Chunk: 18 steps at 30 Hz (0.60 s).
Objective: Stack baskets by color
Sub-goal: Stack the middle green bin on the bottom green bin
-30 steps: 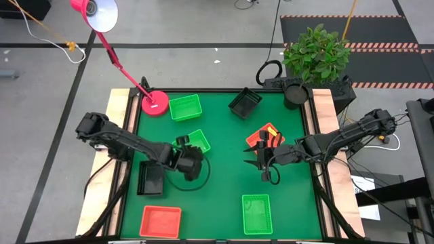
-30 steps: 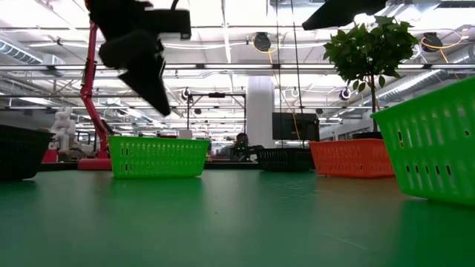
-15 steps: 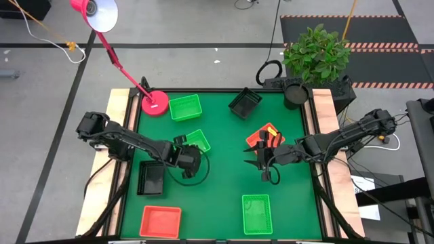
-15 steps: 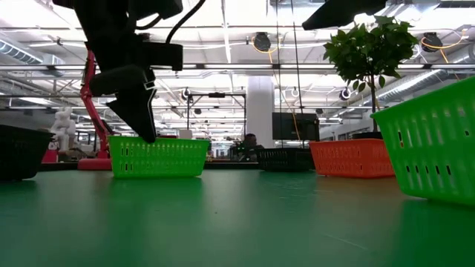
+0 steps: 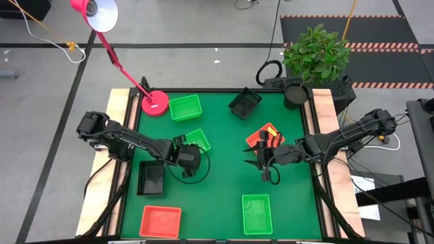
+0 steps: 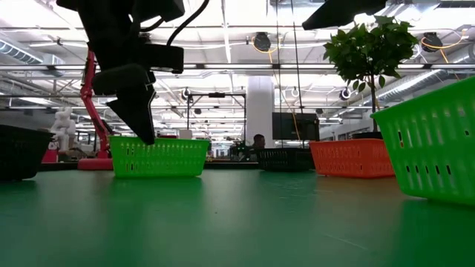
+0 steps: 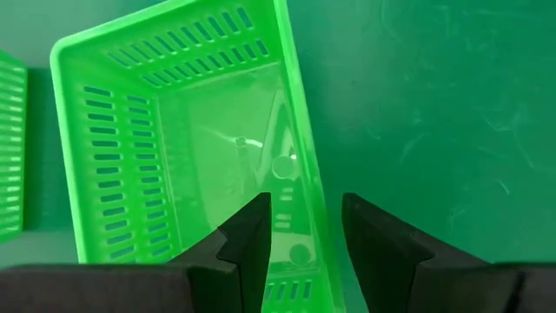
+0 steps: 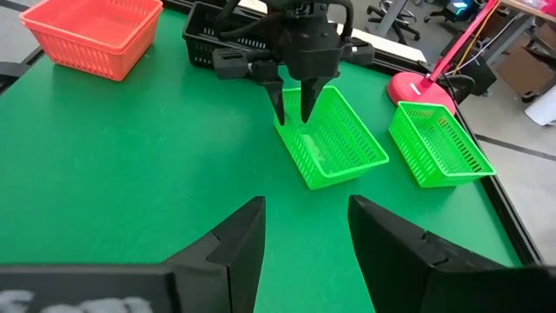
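Note:
A bright green basket (image 5: 199, 139) (image 7: 174, 139) stands upright on the green table, left of centre. My left gripper (image 5: 184, 145) (image 7: 306, 213) points steeply down over its near long wall (image 7: 306, 187). It is open, with one finger inside the basket and one outside; a gap shows on each side of the wall. My right gripper (image 5: 259, 167) (image 8: 304, 230) hangs open and empty above the table, beside a red-orange basket (image 5: 263, 139). More baskets stand apart: green (image 5: 185, 107) (image 5: 256, 213), black (image 5: 245, 102) (image 5: 150, 177), red-orange (image 5: 161, 220).
The pink lamp base (image 5: 155, 103) stands at the far left corner, its arm slanting up over the edge. A potted plant (image 5: 315, 54) stands behind the far right corner. Bare green table (image 5: 224, 183) lies between the two arms.
My left gripper has come down and shifted a little toward the table's left, so that its fingertips now stand at the green basket's rim, astride the wall. It has held still for the last half second. The basket has stayed where it was.

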Tool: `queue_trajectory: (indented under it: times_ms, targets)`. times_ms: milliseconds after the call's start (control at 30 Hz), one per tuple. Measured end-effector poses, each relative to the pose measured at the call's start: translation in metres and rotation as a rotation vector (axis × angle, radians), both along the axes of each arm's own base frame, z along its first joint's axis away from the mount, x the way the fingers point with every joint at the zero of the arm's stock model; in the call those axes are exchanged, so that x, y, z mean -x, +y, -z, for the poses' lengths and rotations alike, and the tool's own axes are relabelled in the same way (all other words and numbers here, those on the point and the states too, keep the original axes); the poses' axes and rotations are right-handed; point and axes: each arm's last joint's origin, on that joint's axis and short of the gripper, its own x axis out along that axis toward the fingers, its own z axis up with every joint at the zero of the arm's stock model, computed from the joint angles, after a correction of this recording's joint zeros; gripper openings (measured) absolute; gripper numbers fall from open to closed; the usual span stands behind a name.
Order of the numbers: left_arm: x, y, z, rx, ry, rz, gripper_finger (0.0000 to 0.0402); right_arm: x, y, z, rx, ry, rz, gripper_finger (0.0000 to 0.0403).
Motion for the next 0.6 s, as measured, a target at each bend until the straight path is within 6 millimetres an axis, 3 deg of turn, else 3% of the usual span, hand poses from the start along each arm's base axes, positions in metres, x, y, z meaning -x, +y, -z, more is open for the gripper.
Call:
queue_trajectory:
  times_ms: [133,467,600]
  targets:
    - [0.0000,-0.0002,0.0001,0.005,0.002,0.004,0.0139,0.0000,0.0000,0.0000,0.000,0.000,0.000,0.0160]
    - [0.0000,-0.0005,0.0002,0.014,0.013,0.036,0.0042,-0.0001,0.0000,-0.0001,0.000,-0.001,0.000,0.0160]
    - [-0.0006,0.0029,0.0002,0.019,0.009,0.008,0.0033,-0.0001,0.0000,-0.0001,0.001,-0.001,-0.001,0.0160]
